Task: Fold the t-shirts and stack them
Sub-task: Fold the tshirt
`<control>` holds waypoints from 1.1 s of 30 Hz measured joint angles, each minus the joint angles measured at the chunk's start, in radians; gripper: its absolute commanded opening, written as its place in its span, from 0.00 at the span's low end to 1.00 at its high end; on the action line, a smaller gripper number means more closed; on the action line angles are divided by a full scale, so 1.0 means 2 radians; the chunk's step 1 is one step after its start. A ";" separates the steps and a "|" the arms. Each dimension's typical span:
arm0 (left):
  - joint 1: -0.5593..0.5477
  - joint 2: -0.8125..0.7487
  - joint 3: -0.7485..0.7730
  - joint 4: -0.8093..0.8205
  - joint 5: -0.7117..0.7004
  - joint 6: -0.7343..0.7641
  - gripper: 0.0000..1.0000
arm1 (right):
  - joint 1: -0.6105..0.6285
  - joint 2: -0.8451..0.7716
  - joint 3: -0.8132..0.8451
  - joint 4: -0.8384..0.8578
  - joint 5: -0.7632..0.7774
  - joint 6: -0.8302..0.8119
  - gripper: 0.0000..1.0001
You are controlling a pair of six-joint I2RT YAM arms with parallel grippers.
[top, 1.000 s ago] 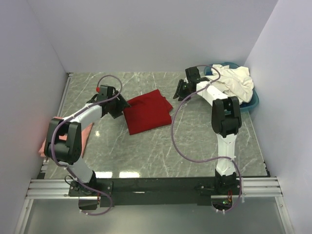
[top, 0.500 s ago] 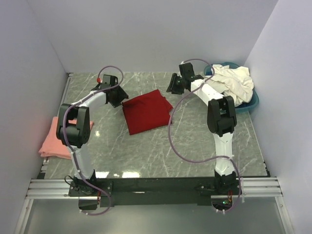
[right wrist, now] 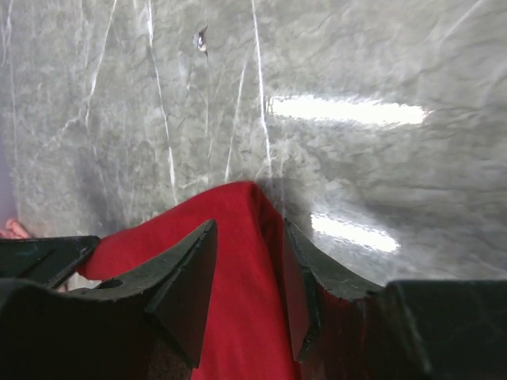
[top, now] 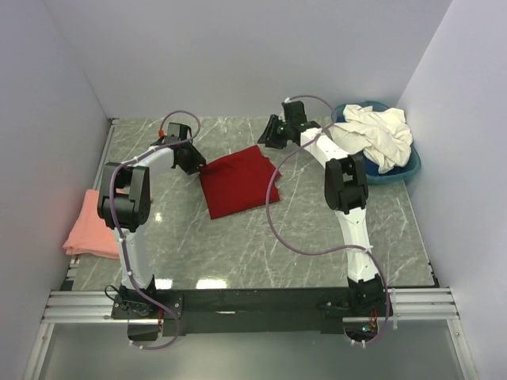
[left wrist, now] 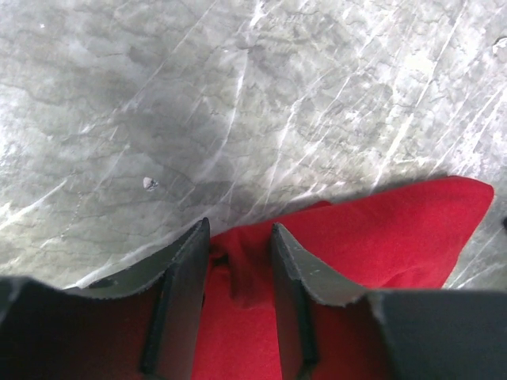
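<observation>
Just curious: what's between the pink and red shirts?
Top view: the left robot arm over grey marble tabletop, between salmon-pink t-shirt and deep red t-shirt.

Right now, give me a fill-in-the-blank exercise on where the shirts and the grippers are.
1. The left gripper and the right gripper each have a corner of the red t-shirt between their ___.
2. The cream-white t-shirts lie heaped in the basin, whose colour is ___.
3. At the ___ edge of the table lies the salmon-pink t-shirt.
Missing words: fingers; blue; left.
</observation>
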 measured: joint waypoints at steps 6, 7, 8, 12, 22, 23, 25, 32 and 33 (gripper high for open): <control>0.001 0.006 0.003 0.005 0.009 0.000 0.41 | 0.006 0.033 0.027 0.010 -0.019 0.025 0.47; 0.001 0.006 0.003 0.005 0.010 0.000 0.40 | 0.006 0.039 0.032 0.014 -0.022 0.029 0.47; 0.001 0.006 0.003 0.005 0.011 0.000 0.40 | 0.007 0.043 0.035 0.016 -0.026 0.033 0.47; 0.001 0.006 0.003 0.006 0.017 0.000 0.37 | 0.009 0.053 0.035 0.028 -0.035 0.051 0.46; 0.001 0.006 0.003 0.007 0.030 0.004 0.01 | 0.012 0.061 0.035 0.045 -0.052 0.073 0.00; 0.001 0.006 0.003 0.007 0.031 0.005 0.01 | 0.012 0.061 0.035 0.046 -0.054 0.075 0.00; 0.001 0.006 0.006 0.003 0.032 0.006 0.01 | 0.012 0.061 0.035 0.046 -0.056 0.077 0.00; 0.001 -0.010 0.015 -0.008 0.047 0.009 0.01 | 0.009 0.010 -0.014 0.039 -0.056 0.070 0.00; 0.001 -0.019 0.013 -0.008 0.049 0.009 0.01 | 0.008 -0.011 -0.033 0.039 -0.055 0.067 0.00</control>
